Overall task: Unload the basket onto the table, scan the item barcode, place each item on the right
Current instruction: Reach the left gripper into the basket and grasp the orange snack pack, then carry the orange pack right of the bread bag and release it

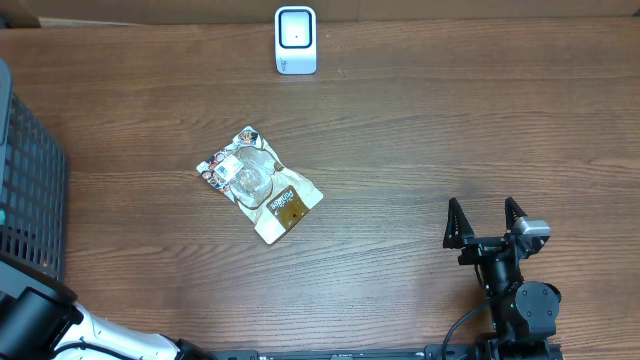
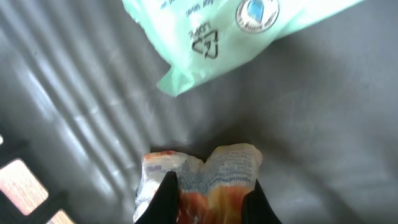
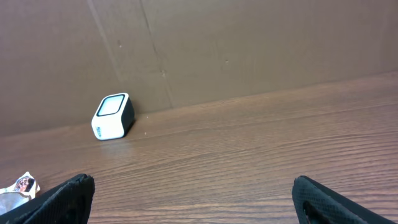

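Left wrist view first: the left hand (image 2: 210, 186) is clamped on a crumpled packet (image 2: 214, 163), one dark finger on each side of it, its white and red-orange printed film bunched up between them. The packet sits on the grey ribbed floor of the basket (image 2: 323, 137). Just above it lies a pale green bag (image 2: 236, 31) with a recycling mark and a round blue logo, apart from the packet.

From overhead, the dark mesh basket stands at the left edge of the wooden worktop (image 1: 450, 120), and the left arm (image 1: 40, 320) comes in at the bottom left corner. A second snack pouch (image 1: 259, 184) lies flat near the middle of the worktop, tilted diagonally. The white barcode scanner (image 1: 296, 40) stands at the far edge, well apart from the pouch. The right hand (image 1: 482, 203) hangs over the near right side with its fingers spread wide and nothing between them.
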Tool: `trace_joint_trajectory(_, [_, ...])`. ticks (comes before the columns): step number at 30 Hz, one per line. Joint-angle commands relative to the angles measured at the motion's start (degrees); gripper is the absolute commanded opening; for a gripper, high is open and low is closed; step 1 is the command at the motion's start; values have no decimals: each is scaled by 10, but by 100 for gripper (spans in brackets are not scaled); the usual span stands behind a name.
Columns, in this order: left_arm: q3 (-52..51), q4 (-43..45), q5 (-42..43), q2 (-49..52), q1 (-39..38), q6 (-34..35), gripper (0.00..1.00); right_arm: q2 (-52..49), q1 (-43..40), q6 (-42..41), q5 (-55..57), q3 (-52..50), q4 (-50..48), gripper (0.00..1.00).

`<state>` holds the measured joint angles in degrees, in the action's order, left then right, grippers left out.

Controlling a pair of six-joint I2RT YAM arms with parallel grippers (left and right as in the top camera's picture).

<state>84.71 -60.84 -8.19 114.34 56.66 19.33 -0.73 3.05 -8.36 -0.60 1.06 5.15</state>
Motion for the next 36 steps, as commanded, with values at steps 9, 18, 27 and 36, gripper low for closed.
trace_joint_trajectory(9, [329,-187,112,-3,-1,31,4,6,3,0,5,-6,-3,100])
trace_joint_trajectory(18, [644,-347,326,-49,-60,18,4,6,3,0,5,-6,-3,100])
trace_joint_trajectory(27, [640,-360,206,-94,-383,-30,4,6,3,0,5,-6,-3,100])
trace_joint_trajectory(36, [425,-319,99,-65,-659,16,5,6,3,0,5,-6,-3,100])
